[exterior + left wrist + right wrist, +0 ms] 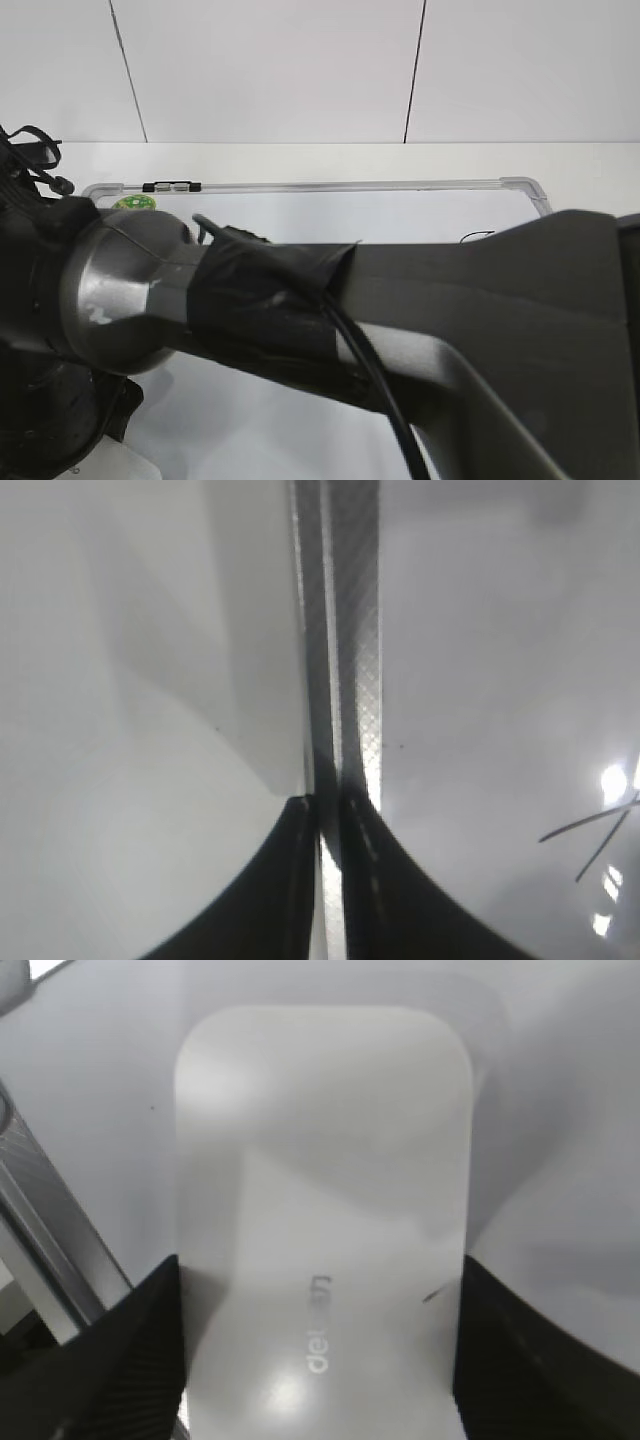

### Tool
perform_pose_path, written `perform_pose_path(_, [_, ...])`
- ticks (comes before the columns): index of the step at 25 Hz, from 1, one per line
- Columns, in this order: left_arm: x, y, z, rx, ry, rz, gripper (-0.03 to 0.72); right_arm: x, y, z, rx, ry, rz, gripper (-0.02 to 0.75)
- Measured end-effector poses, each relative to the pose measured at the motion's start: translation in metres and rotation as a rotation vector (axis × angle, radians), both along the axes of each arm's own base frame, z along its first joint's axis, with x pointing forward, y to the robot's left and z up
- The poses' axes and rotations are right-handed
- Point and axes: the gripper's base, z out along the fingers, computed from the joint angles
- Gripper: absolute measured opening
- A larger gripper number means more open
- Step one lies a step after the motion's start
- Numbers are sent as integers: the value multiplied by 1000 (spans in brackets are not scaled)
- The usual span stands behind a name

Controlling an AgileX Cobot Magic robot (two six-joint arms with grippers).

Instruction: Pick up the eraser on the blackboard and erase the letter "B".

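The eraser [320, 1140], a white rounded block with small grey lettering, fills the right wrist view. It lies on the blackboard's white surface [90, 1090]. My right gripper [320, 1270] has a dark finger against each long side and is shut on the eraser. My left gripper [330, 810] is shut on the board's silver frame rail [350, 660]. The board's frame [330, 186] and green sticker [133, 203] show in the exterior view. The letter "B" is hidden; only thin black strokes [600, 830] and a stroke end [478, 237] show.
My right arm [450, 300] crosses the exterior view close to the camera and hides most of the board. The right arm's dark bulk [40, 400] fills the lower left. A black clip [171, 186] sits on the board's top rail. A white panelled wall stands behind.
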Motion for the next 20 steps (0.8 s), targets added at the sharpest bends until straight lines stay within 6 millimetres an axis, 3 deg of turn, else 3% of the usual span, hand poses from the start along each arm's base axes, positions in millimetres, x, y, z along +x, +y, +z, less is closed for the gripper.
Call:
perform_pose_path(8, [0,0,0,0,0,0,50,12,-5,0,8,19,-34,534])
perform_pose_path(20, [0,0,0,0,0,0,50,73,-36,1,60,106,-231,534])
